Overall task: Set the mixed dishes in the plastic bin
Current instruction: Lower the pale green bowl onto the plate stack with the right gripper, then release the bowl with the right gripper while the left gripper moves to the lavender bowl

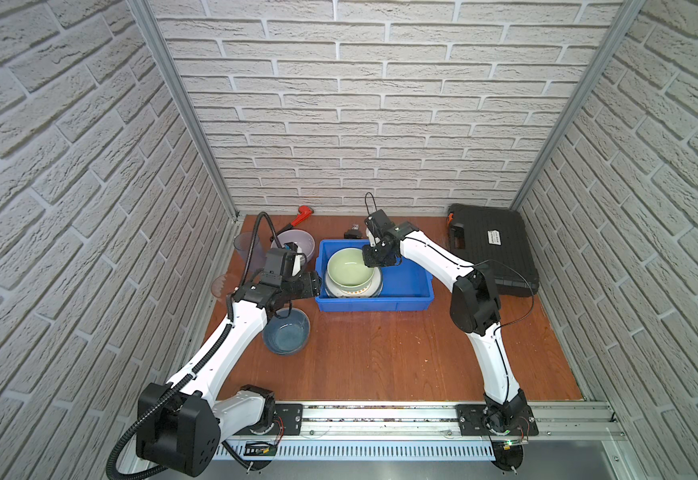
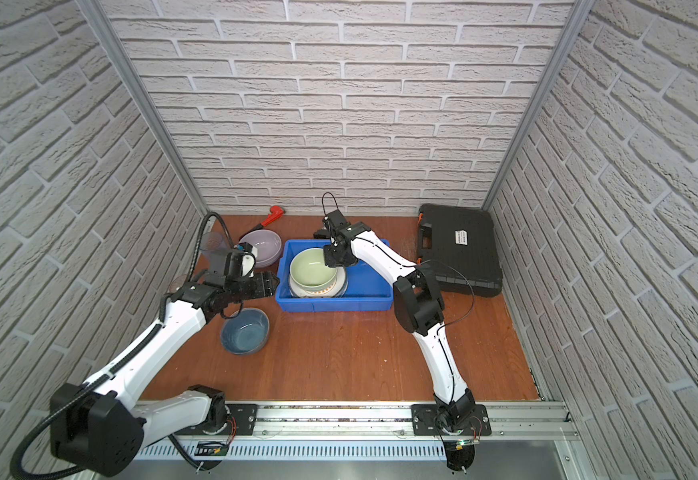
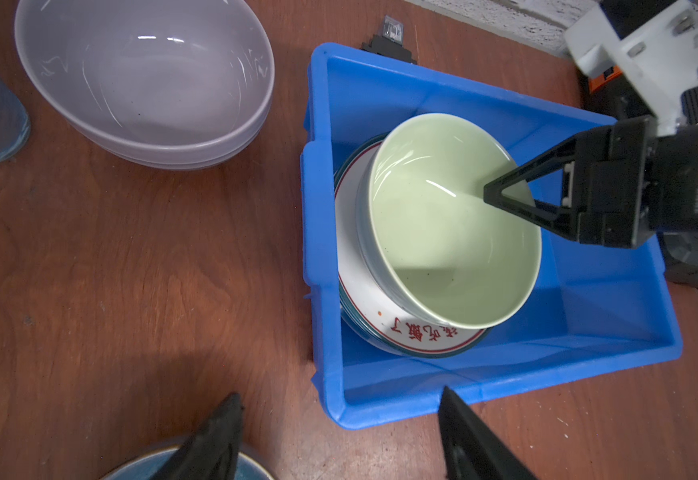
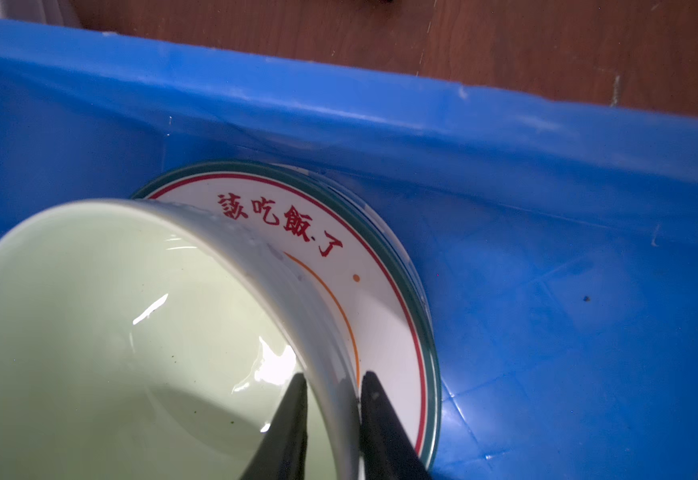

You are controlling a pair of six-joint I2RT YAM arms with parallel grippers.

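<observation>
Both top views looked from high above the near edge of the brown wooden tabletop, tilted down toward the far brick-patterned wall, and shared almost the whole scene. The left wrist camera looked down from close by at the bright blue rectangular plastic bin and the glossy lilac bowl left of it. The right wrist camera sat very close inside that bin, on the glossy pale green bowl and the teal-rimmed lettered plate, which both wrist views shared.
</observation>
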